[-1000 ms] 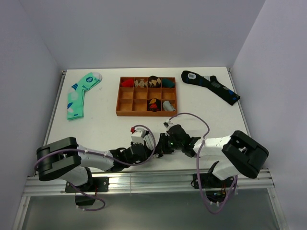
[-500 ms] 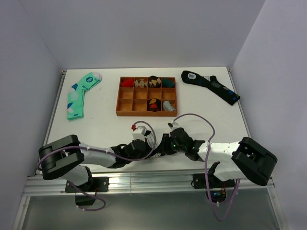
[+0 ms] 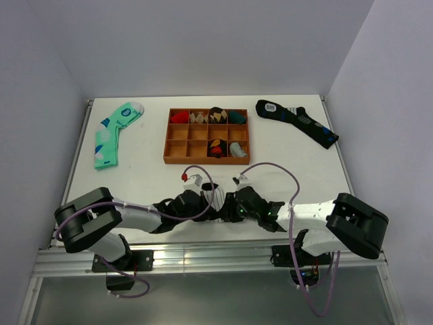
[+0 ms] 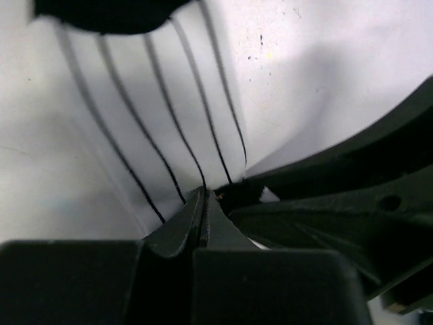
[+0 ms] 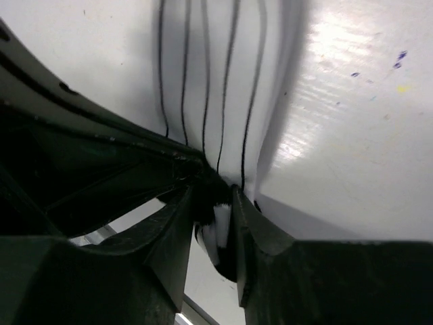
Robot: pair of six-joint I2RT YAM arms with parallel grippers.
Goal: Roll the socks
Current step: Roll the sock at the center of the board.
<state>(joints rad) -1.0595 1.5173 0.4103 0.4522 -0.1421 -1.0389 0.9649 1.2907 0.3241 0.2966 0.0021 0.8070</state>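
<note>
A white table (image 3: 149,183) sits boxed in by 3 plain pale lilac walls (image 3: 203,47); even light.

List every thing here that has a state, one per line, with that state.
striped white sock, bunched between the two grippers
left gripper, shut on the sock
right gripper, partly open, closing on the sock
mint green sock, flat, unrolled
black sock, flat, unrolled
wooden tray, partly filled

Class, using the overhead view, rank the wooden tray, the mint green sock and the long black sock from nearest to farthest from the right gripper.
From the right gripper:
1. wooden tray, just beyond, centre.
2. long black sock, back right.
3. mint green sock, back left.
</note>
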